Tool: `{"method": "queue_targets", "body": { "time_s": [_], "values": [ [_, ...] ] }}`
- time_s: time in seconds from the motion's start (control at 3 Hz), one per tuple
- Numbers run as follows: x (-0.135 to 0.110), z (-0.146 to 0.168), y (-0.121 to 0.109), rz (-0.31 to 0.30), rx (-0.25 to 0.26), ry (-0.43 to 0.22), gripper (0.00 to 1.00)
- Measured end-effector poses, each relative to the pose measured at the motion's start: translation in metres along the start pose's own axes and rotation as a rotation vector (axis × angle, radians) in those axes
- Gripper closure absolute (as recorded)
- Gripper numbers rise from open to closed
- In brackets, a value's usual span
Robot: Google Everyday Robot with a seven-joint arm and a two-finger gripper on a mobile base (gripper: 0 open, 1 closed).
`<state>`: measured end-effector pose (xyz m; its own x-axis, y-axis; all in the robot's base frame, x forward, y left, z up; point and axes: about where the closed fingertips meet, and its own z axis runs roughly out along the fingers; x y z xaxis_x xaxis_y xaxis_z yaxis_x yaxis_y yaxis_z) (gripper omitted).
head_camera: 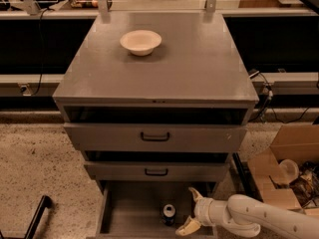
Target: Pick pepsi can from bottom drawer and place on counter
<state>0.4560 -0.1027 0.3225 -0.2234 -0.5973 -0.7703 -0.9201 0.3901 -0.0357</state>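
Nearest the camera, the bottom drawer (130,209) stood pulled out, and the pepsi can (169,214) stood upright on its floor, right of centre and towards the near edge. The gripper (187,209) reached in from the right at can height. Its jaws were spread wide, one finger (193,193) on the far side and the other on the near side, and they held nothing. The can stood just left of the fingertips and was not yet between them; whether anything touched it could not be told. The can was probably light, rigid enough for a moderate squeeze but thin-walled, so a hard pinch could dent it. Its smooth, curved side was likely to be slippery. The best hold looked to be across the middle of the body, with the pads on opposite sides, well below the silver top, so it would not tip or twist out. Beyond the drawer were the two upper drawers, the middle drawer (156,172) and the top drawer (155,136). Farther still lay the counter (194,68), where a pale bowl (141,41) stood just left of centre, leaving bare surface to its right.
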Motion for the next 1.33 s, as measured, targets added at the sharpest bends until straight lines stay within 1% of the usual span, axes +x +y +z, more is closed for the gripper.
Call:
{"method": "queue_targets", "body": {
  "time_s": [0.33,0.67,1.0,1.33],
  "values": [
    [0.029,0.028,-0.003,0.009,0.001,-0.004,0.00],
    [0.043,0.045,-0.008,0.010,0.051,-0.054,0.00],
    [0.046,0.063,-0.010,-0.004,0.068,-0.100,0.00],
    [0.042,0.082,-0.018,-0.029,0.075,-0.115,0.00]
  ]
}}
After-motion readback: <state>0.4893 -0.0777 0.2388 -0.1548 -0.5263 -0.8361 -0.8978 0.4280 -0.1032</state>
